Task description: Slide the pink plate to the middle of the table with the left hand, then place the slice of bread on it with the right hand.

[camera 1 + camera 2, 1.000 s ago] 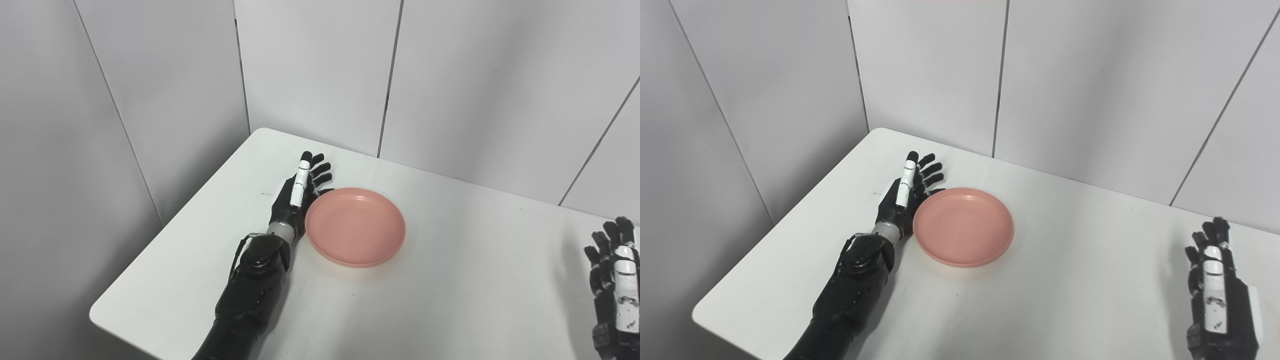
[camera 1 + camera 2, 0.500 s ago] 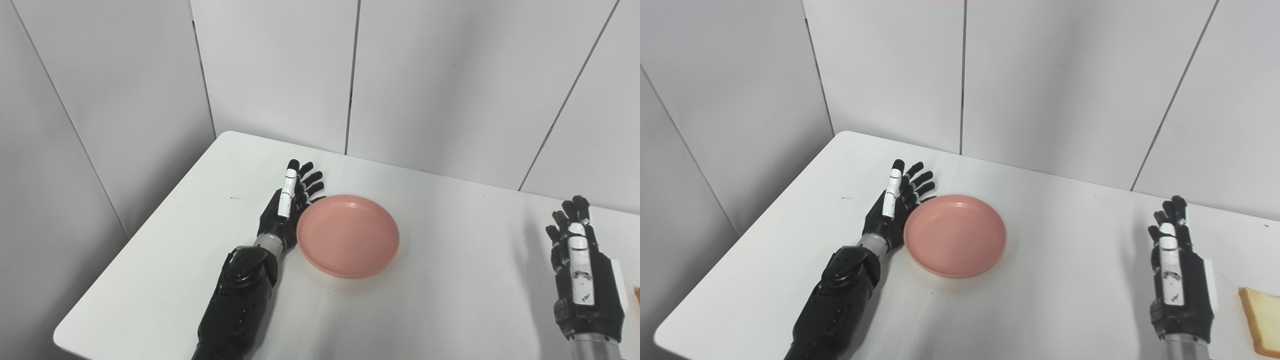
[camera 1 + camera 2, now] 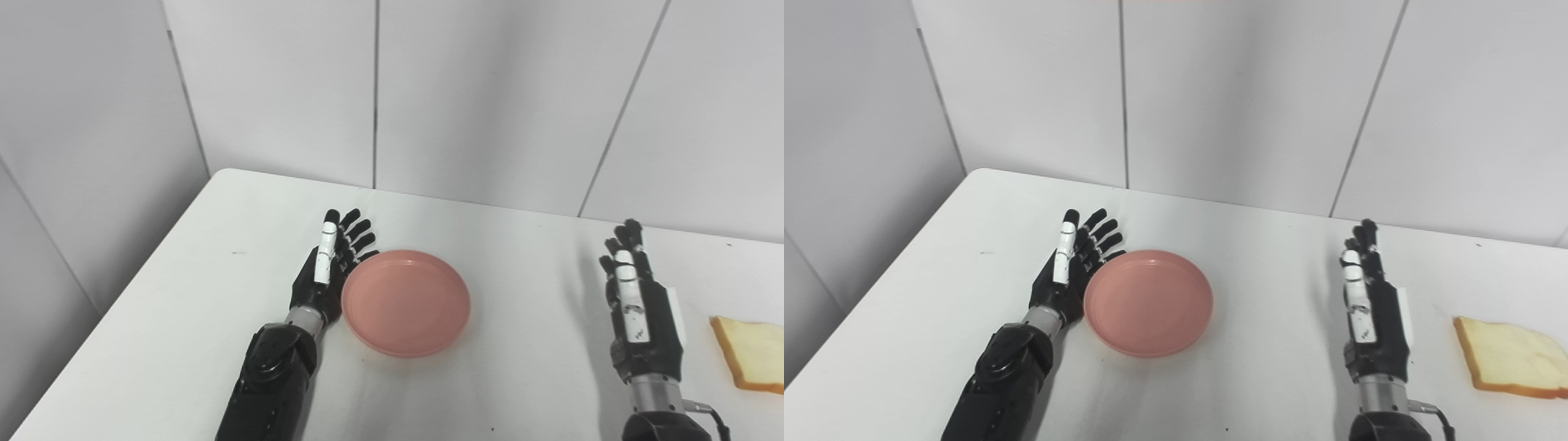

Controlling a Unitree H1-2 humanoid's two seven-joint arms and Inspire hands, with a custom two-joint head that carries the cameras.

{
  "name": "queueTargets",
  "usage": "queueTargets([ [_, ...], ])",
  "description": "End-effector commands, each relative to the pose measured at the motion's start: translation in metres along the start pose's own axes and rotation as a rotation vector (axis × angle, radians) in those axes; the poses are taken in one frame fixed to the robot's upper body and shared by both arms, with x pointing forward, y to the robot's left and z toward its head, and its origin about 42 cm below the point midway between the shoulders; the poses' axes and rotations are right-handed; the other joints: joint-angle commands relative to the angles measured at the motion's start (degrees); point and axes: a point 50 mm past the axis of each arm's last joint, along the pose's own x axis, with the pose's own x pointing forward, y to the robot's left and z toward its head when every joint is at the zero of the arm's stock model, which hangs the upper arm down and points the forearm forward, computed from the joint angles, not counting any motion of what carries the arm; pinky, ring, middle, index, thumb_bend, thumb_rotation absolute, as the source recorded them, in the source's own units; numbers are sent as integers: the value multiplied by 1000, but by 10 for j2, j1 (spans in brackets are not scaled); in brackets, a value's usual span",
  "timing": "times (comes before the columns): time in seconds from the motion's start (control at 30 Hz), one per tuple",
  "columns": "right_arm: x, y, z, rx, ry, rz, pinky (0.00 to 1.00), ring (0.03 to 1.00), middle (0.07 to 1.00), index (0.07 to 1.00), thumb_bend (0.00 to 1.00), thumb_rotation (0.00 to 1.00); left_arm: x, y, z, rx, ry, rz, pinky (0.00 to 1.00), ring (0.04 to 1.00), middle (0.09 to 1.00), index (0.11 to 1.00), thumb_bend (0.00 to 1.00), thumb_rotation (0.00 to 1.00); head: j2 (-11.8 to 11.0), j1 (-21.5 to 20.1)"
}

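**Pink plate flanked by two empty hands**

The pink plate lies flat on the white table, a little left of the table's middle. Against the plate's left rim stands the left hand, set on edge, fingers straight and spread, gripping nothing. Well right of the plate, the right hand is likewise upright with fingers extended, empty. Farther right of the plate, beyond that hand, the slice of bread lies flat.
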Motion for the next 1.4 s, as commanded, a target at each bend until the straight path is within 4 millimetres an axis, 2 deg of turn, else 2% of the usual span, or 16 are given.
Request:
queueTargets([
  [0.0, 8, 9, 18, 10, -64, 16, 1000, 1000, 1000, 1000, 615, 816, 0, -5, 6, -6, -18, -34, 827, 923, 929, 913, 772, 974, 3, -11],
  [0.3, 9, 18, 18, -2, -52, 14, 1000, 1000, 1000, 1000, 686, 809, -9, -15, 5, -11, -7, -52, 822, 925, 931, 912, 769, 970, 10, -38],
  [0.57, 13, 19, 19, 11, -49, 4, 1000, 1000, 1000, 1000, 685, 811, -13, -32, -1, -16, 5, -90, 867, 942, 951, 933, 756, 979, 11, -42],
  [0.83, 15, 18, 20, 15, -53, -4, 1000, 1000, 1000, 997, 686, 794, -17, -45, -12, -40, 7, -97, 867, 940, 949, 939, 746, 959, 10, -58],
  [1.07, 18, 8, 31, 2, -97, -18, 1000, 1000, 1000, 1000, 611, 825, -25, -53, -19, -42, -4, -131, 878, 947, 958, 954, 710, 979, 13, -80],
  [1.17, 20, 3, 37, -4, -113, -28, 1000, 1000, 1000, 1000, 616, 840, -28, -54, -19, -65, -12, -147, 901, 958, 971, 957, 693, 985, 13, -104],
  [1.27, 23, -4, 44, -21, -123, -44, 1000, 996, 989, 999, 628, 844, -30, -57, -21, -74, -8, -155, 939, 978, 984, 965, 691, 991, 13, -111],
  [1.37, 25, -11, 52, -41, -136, -53, 1000, 987, 986, 998, 614, 844, -32, -58, -24, -55, -10, -149, 931, 960, 968, 952, 697, 995, 12, -122],
])
